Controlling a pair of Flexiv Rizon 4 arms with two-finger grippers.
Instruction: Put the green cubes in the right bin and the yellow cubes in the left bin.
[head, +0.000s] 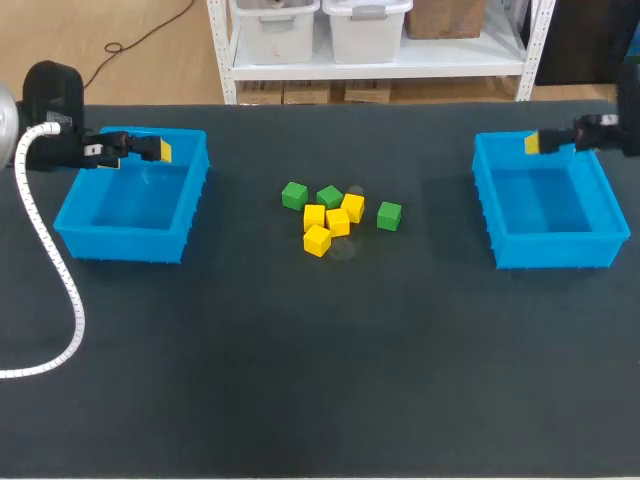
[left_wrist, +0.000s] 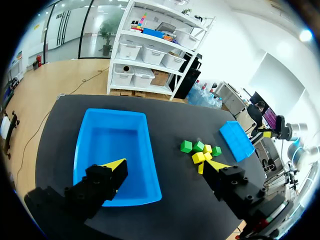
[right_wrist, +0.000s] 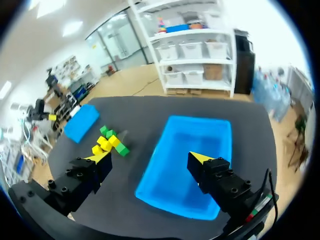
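seven cubes (head: 335, 215) sit clustered mid-frame, none binned. left gripper (left_wrist: 165, 166) and right gripper (right_wrist: 151, 157) hang wide open, empty, above left bin (head: 70, 215) and right bin (head: 600, 245). sorting seems unstarted; next, reach inward for one cube.

Cubes (head: 338, 222) between left bin (head: 130, 205) and right bin (head: 550, 205)

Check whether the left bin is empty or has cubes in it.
Empty: the left bin shows only bare blue floor; the cubes lie on the table.
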